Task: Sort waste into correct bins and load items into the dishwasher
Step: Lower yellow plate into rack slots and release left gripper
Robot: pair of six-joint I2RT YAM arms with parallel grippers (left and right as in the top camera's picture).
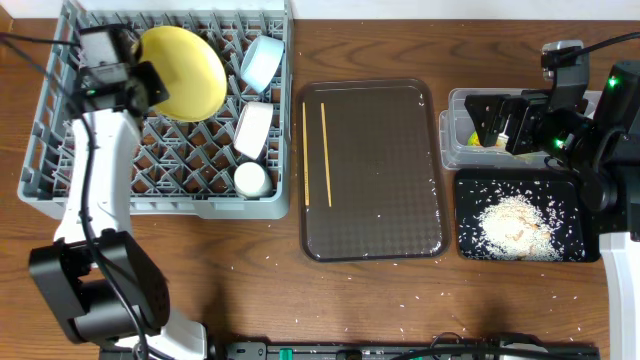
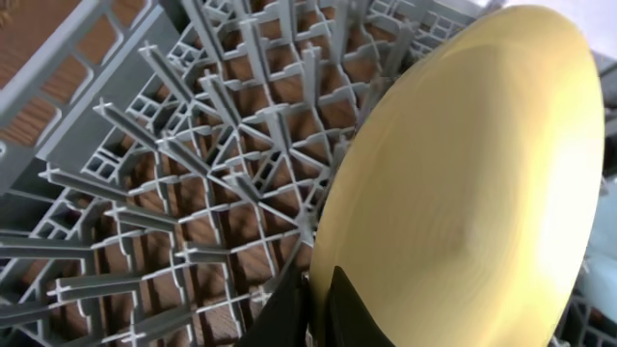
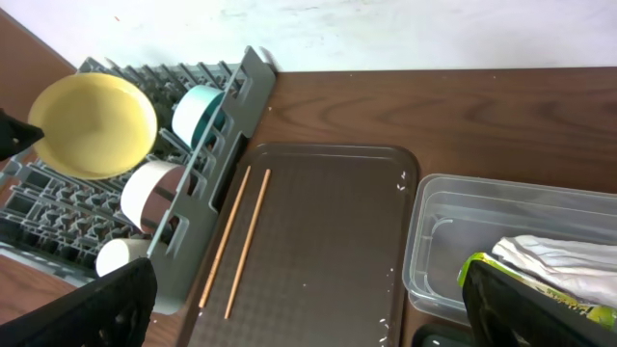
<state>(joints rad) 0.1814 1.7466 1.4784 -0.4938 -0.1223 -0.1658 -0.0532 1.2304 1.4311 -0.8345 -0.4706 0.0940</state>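
One rigid yellow plate [image 1: 185,72], likely slippery and breakable, hangs tilted over the grey dish rack [image 1: 45,160], pinched at its rim by the closed left fingers [image 2: 362,318]; the right fingers [image 3: 87,313] stand wide open above the clear tub [image 3: 424,241].

Two arms are showing white tubes, black joints and dark claws.

Behind the left claw [image 1: 152,85], whose black wedge-shaped fingers [image 2: 352,308] are looking matte and unmarked, a black boxy wrist block [image 1: 100,55] is sitting. Further back, a white tubular link [image 1: 110,180] is running into a rounded black joint housing [image 1: 95,290], with a thin black cable [image 1: 88,200] trailing along it. Behind the right claw [image 1: 487,125], with its broad black fingers [image 3: 96,308], black angular housings [image 1: 545,120] are carrying small green lights [image 1: 611,81] that are glowing. A grey camera block [image 1: 563,55] is sitting above them, a second black cable [image 1: 610,40] is leading away, and a white outer link [image 1: 622,290] is showing farthest back.
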